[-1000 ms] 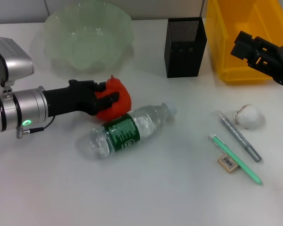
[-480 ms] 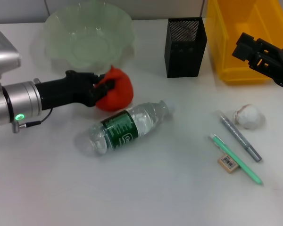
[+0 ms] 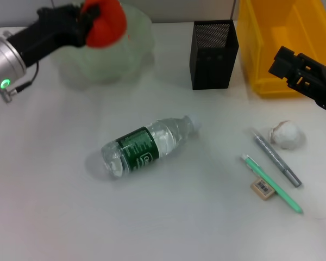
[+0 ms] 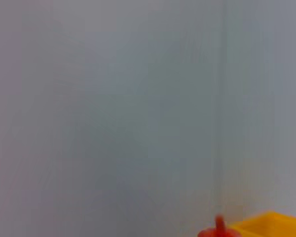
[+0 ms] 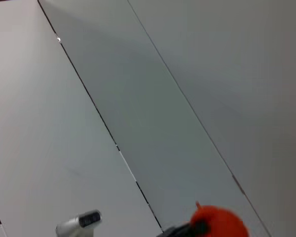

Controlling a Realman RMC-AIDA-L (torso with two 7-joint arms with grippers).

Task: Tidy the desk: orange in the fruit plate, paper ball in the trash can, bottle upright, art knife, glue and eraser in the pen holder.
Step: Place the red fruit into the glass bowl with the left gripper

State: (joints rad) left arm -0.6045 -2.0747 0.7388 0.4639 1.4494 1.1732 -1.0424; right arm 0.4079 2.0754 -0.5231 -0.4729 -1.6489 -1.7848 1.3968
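Observation:
My left gripper (image 3: 95, 20) is shut on the red-orange orange (image 3: 106, 23) and holds it in the air over the near rim of the pale-green fruit plate (image 3: 133, 46). The orange's knob (image 4: 219, 226) shows in the left wrist view, and the orange (image 5: 219, 224) also shows in the right wrist view. The bottle (image 3: 146, 148) lies on its side mid-table. At the right lie the paper ball (image 3: 287, 135), a grey pen-shaped glue (image 3: 277, 159), a slim green art knife (image 3: 271, 185) and the tan eraser (image 3: 262, 188). My right gripper (image 3: 285, 62) hovers before the yellow trash can (image 3: 271, 38).
The black mesh pen holder (image 3: 213, 54) stands at the back, between the fruit plate and the trash can. The white tabletop (image 3: 54, 206) stretches bare at the front left.
My left gripper has lifted the orange off the table beside the bottle and carried it up and back over the fruit plate. The bottle rolled slightly. The right arm has stayed put.

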